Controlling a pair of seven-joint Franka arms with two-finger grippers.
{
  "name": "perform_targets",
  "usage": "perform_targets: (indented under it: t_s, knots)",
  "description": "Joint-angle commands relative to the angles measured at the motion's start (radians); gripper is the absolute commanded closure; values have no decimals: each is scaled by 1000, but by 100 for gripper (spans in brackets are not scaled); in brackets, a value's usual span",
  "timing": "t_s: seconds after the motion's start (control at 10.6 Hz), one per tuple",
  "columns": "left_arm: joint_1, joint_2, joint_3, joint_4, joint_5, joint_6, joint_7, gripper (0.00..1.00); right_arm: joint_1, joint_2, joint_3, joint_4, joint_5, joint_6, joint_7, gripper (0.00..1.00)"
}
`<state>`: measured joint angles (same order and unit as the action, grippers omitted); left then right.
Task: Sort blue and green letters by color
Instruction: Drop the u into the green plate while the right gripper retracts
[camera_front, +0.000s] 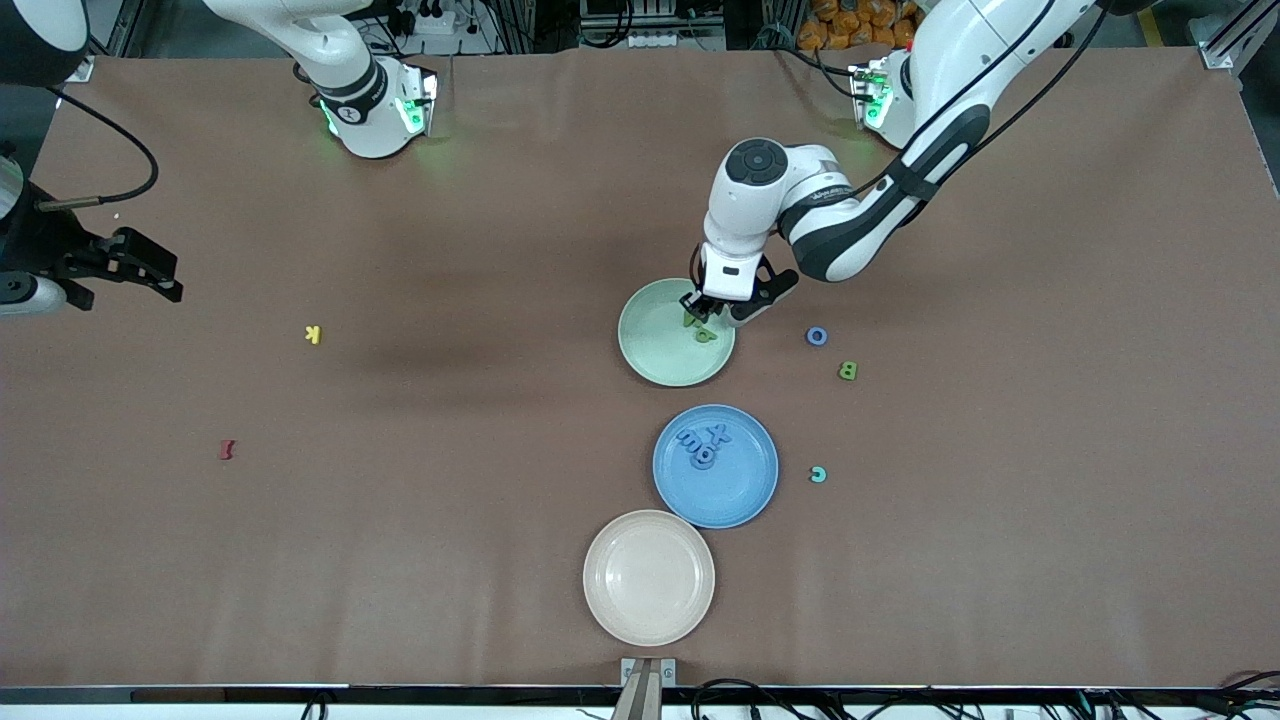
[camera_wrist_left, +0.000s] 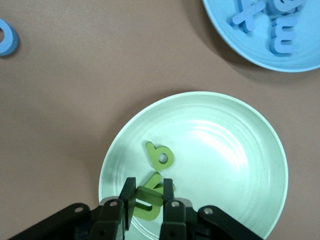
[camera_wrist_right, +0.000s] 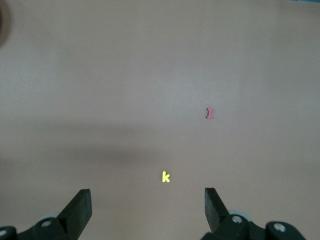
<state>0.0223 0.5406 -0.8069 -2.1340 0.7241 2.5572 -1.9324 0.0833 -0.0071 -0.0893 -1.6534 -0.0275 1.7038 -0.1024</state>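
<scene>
low over the green plate (camera_front: 655, 345), left tool (camera_wrist_left: 148, 199) pinching a flat-lying green letter (camera_wrist_left: 146, 205); right tool (camera_wrist_right: 148, 206) spread, waiting.

Landmark: beige plate (camera_front: 649, 577), empty, at the table edge nearest the front camera.
Yellow K (camera_front: 313, 334): farther from the camera than the beige plate, toward the right arm's end.
Dark red piece (camera_front: 227, 450): probably an I; between K and plate in depth.
</scene>
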Motion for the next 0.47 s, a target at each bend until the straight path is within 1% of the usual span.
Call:
perform_targets:
  t_s: [0.0,0.19,0.38]
  knots:
    - [5,-13,9,5,15,-75,-28,0,-42,-24,69,-10,-60,5,1,0]
    - [31,-24,9,-1,18,-120,-5,0,-43,-11,66,-5,-51,7,1,0]
    - [114,-39,9,-9,24,-120,85,0,-42,-7,68,7,-51,11,4,0]
